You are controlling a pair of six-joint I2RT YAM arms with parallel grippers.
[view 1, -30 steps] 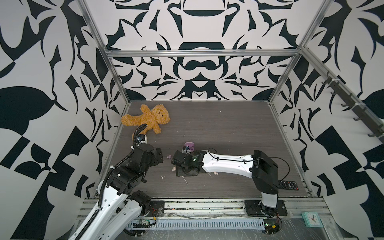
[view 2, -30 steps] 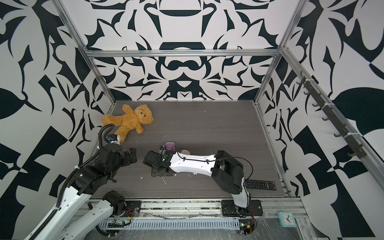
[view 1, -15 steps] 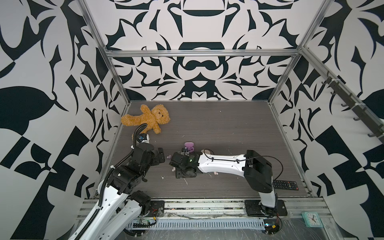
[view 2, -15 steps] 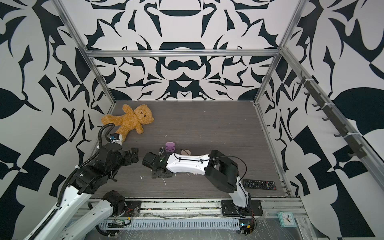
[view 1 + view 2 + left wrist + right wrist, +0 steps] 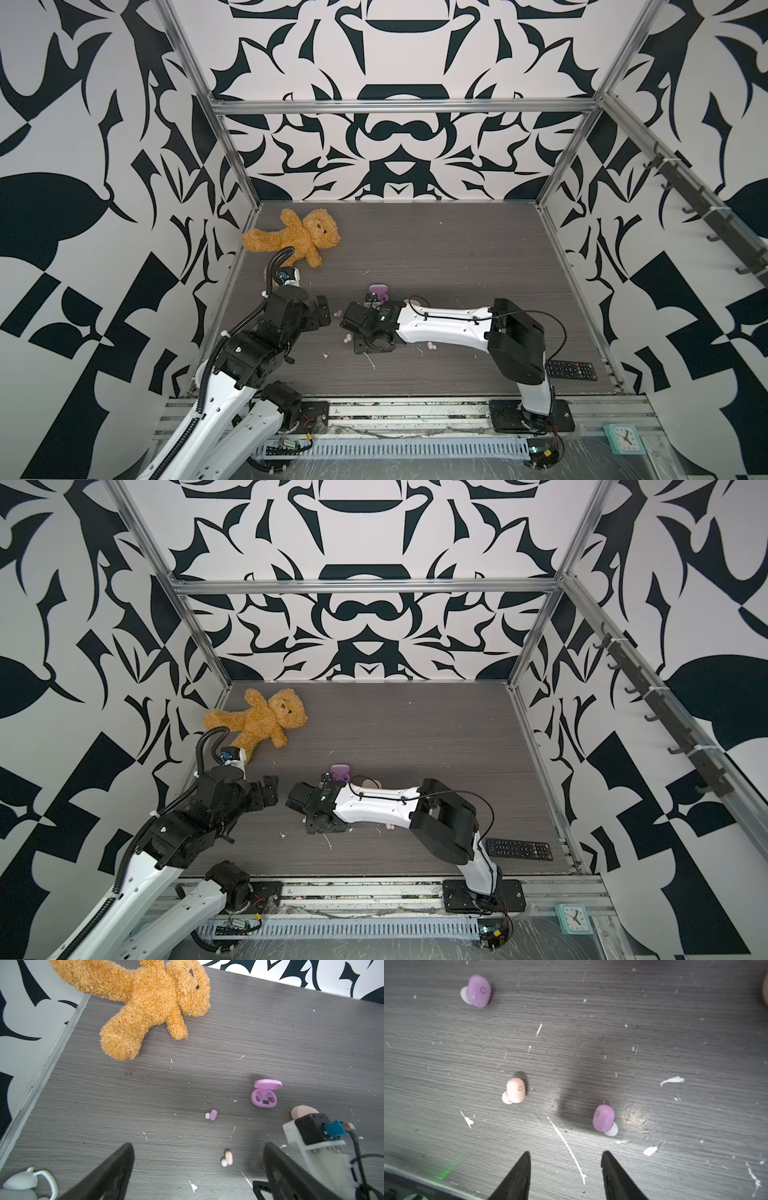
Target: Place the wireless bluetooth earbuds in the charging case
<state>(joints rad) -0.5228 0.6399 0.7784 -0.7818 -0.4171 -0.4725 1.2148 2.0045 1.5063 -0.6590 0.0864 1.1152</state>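
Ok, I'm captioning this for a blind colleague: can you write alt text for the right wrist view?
Two lilac earbuds and one pale peach earbud, tiny rounded plastic beans, lie apart on a grey wood-grain table strewn with white scraps. The right hand, black fingertips apart and holding nothing, points toward them.

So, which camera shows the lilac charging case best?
The left wrist view: the lilac charging case lies open, both sockets empty. In both top views the case is small, partly behind the right arm. The right wrist view misses it.

Teddy bear [image 5: 262, 721] at desk [image 5: 415, 729] far-left corner; remote control [image 5: 519, 849] near-right corner; lilac charging case [image 5: 341, 771], lid open, mid-desk just beyond right arm [image 5: 374, 806].
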